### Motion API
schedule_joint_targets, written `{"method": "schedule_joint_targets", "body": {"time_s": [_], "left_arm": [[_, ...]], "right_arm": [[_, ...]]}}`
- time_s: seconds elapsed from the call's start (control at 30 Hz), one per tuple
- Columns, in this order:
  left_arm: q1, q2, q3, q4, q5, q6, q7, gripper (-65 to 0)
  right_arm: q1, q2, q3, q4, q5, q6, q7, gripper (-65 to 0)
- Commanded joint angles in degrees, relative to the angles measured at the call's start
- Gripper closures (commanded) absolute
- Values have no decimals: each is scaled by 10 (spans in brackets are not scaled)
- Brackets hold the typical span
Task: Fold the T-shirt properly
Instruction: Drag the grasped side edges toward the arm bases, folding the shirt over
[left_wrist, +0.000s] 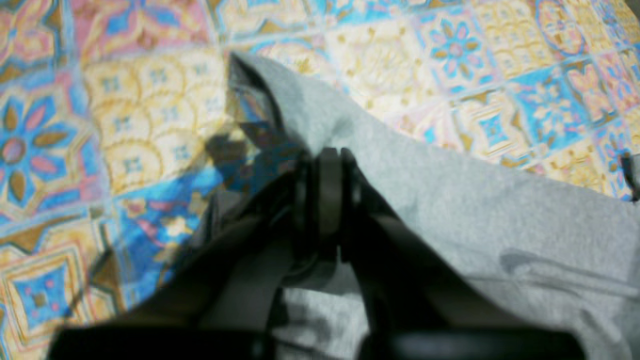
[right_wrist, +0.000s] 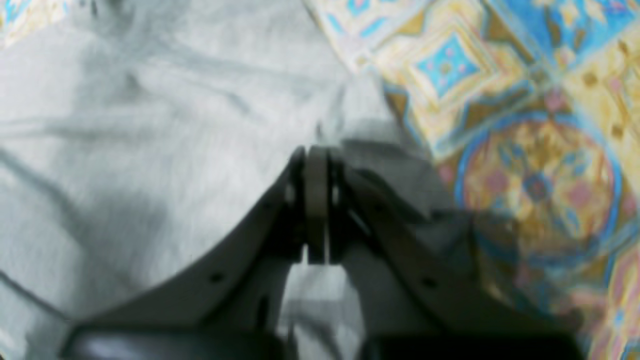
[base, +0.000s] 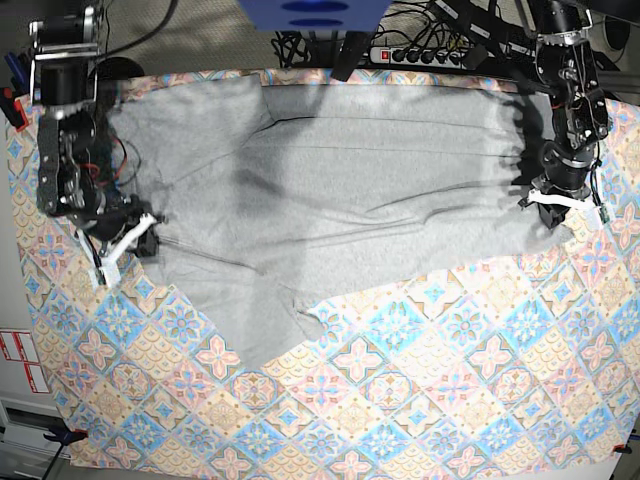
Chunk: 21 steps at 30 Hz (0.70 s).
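Note:
The light grey T-shirt (base: 330, 190) lies spread plain side up across the far half of the patterned tablecloth (base: 420, 400), with one sleeve reaching toward the front. My left gripper (left_wrist: 327, 156) is shut on the shirt's fabric (left_wrist: 500, 210) at its edge, lifting a fold; in the base view this left gripper (base: 548, 200) sits at the shirt's right end. My right gripper (right_wrist: 316, 152) is shut at the shirt's (right_wrist: 125, 125) border beside the tablecloth, and in the base view the right gripper (base: 148, 232) is at the shirt's left end.
A power strip (base: 430, 52) and cables lie behind the table's far edge. A blue object (base: 310, 15) hangs over the far middle. The tablecloth's front half shows bare patterned tiles.

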<state>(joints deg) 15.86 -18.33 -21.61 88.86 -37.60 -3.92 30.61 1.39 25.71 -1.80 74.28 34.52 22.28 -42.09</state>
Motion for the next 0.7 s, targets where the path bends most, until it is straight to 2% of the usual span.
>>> {"method": "schedule_joint_targets", "body": {"time_s": [0.0, 0.17, 0.3, 0.43, 0.53, 0.6, 0.67], "left_arm": [[2, -13, -4, 16, -12, -4, -13, 0], [17, -15, -8, 22, -28, -5, -14, 0], [17, -12, -13, 21, -25, -6, -13, 0], [15, -11, -12, 21, -26, -6, -12, 0], [15, -11, -12, 21, -23, -6, -12, 0], [16, -11, -12, 21, -23, -6, -12, 0], [17, -11, -12, 21, -23, -6, -12, 0]], "right_arm": [[2, 11, 15, 24, 8, 4, 4, -2], [-65, 8, 66, 102, 8, 4, -14, -2], [-66, 7, 86, 89, 8, 4, -13, -16], [22, 7, 62, 42, -1, 3, -19, -136], [63, 7, 31, 0, -41, 2, -19, -247], [83, 7, 21, -24, -71, 2, -19, -290], [111, 6, 14, -51, -91, 2, -19, -303]]}}
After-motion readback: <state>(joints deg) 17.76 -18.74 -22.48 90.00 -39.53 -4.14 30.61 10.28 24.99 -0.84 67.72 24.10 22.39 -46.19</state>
